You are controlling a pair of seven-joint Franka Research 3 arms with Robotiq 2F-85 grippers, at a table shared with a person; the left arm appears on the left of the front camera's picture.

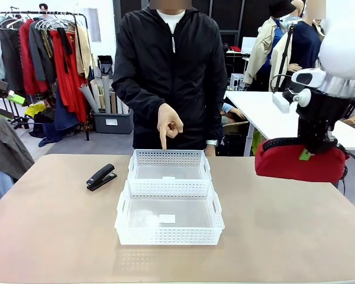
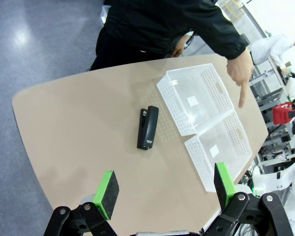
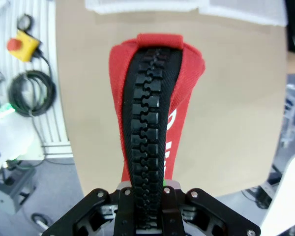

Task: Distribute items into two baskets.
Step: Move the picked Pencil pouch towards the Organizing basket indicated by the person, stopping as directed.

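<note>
Over the right end of the tan desk (image 1: 59,225), the right gripper (image 1: 310,152) hangs with its jaws clamped on the zipper edge of a red fabric pouch with a black zipper (image 1: 296,165), holding it off the surface. In the middle of the desk two white plastic lattice-sided baskets sit end to end and touching, the near basket (image 1: 168,236) towards the robot and the far basket (image 1: 168,157) towards the person. A small black stapler (image 1: 100,177) lies flat on the desk just left of the far basket. The person's hand (image 1: 170,127) points a finger down at the far basket. The left gripper (image 2: 164,189) hovers high above the desk's left part, jaws wide apart.
</note>
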